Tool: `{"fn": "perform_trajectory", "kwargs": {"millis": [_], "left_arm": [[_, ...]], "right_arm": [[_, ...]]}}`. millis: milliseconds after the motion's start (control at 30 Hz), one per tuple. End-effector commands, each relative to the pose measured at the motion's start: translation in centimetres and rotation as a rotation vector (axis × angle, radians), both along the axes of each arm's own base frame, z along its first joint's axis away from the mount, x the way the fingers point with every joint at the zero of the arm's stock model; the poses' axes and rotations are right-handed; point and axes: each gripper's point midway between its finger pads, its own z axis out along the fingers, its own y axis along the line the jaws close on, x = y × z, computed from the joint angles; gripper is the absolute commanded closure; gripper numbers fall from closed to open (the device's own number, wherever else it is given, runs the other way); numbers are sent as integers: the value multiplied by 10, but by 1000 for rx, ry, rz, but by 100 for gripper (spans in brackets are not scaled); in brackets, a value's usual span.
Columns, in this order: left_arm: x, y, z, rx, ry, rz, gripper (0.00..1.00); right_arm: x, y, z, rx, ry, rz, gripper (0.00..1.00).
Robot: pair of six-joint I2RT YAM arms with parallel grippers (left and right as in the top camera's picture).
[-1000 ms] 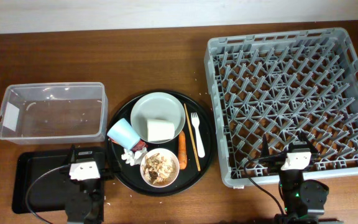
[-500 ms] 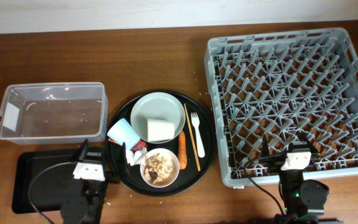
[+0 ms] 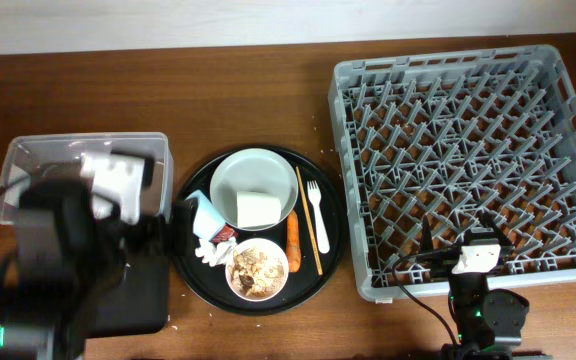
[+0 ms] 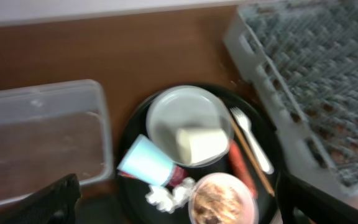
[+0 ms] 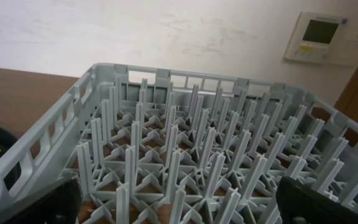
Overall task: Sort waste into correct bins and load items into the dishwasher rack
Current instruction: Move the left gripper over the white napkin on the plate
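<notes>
**A:** Where does everything lie?
**B:** The dishwasher rack (image 3: 346, 180) fills the right side. The round black tray (image 3: 333, 235) sits at centre, bearing the plate (image 3: 248, 180), the white bowl (image 3: 258, 268) and the carrot (image 3: 293, 243).
**A:** And the pincers?
**B:** The left gripper (image 4: 176, 180) is spread wide, left of the tray. The right gripper (image 5: 179, 186) is spread too, at the rack's lower edge.

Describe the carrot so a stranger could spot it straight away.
Find the round black tray left of the big grey rack. On its right half, between the bowl of food scraps and the thin chopsticks, lies the carrot: the only small orange stick there.
</notes>
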Motion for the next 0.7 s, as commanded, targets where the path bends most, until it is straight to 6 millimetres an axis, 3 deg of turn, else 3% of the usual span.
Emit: {"fn": "perform_trajectory", "kwargs": {"millis": [0,133,200,333,400,567,667], "left_arm": [[25,-39,-4,-137,117,-161,1],[51,-43,-41,-136,251,-153,1],[51,-42,-67,-129,373,-141,25],[50,-38,-109,-97,533,-112,46],[49,-42,-130,-91,599,-120,47],[50,-72,-188,-58,739,-190,47],[56,-84,-212,-42,776,-214,47]], "right_arm": [[0,1,-2,1,0,1,1],[0,1,-2,0,0,2,1],[0,1,-2,1,0,1,1],[0,1,-2,1,1,1,1],[0,1,-2,1,0,1,1],[0,1,-2,1,1,1,1],[0,1,-2,1,0,1,1]]}}
